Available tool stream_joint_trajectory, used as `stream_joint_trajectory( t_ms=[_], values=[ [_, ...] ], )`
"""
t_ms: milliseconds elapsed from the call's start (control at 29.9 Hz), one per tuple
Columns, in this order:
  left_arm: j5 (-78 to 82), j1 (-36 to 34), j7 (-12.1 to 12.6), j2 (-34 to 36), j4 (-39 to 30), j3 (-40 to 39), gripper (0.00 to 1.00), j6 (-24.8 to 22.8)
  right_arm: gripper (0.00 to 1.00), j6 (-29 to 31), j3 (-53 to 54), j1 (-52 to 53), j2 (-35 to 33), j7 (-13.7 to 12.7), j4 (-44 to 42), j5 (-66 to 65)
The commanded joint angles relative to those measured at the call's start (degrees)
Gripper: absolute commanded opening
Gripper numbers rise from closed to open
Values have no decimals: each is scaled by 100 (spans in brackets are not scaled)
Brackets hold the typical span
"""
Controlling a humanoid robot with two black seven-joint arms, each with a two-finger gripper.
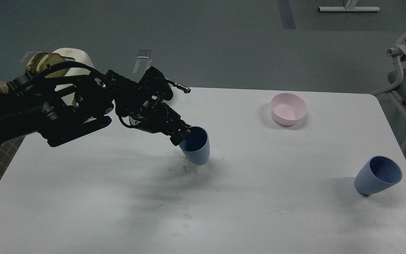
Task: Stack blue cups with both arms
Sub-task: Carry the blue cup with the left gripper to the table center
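Left gripper (pixel 183 135): jaws closed over the near rim of a blue cup (pixel 196 145), which hangs slightly tilted over mid-table. Second blue cup (pixel 377 175): upright near the right edge, well apart, with bare tabletop between. Pink bowl (pixel 288 108): toward the far edge. White table (pixel 224 211), scuffed beneath the held cup; grey floor (pixel 206 42) beyond.

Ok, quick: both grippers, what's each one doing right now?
Left gripper: closed on the rim of the near blue cup, one of its fingers inside.
Right gripper: not in view.
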Motion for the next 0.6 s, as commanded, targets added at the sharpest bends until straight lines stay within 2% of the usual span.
stream_joint_trajectory(
  t_ms=[0,134,568],
  values=[
    [24,-4,-1,-68,45,45,0,0,100,0,10,-33,1,1,-2,-1],
    [24,5,-1,-94,176,46,0,0,100,0,10,-42,10,1,-2,-1],
    [-2,14,-1,-832,933,45,0,9,100,0,10,-51,27,1,-2,-1]
  ],
)
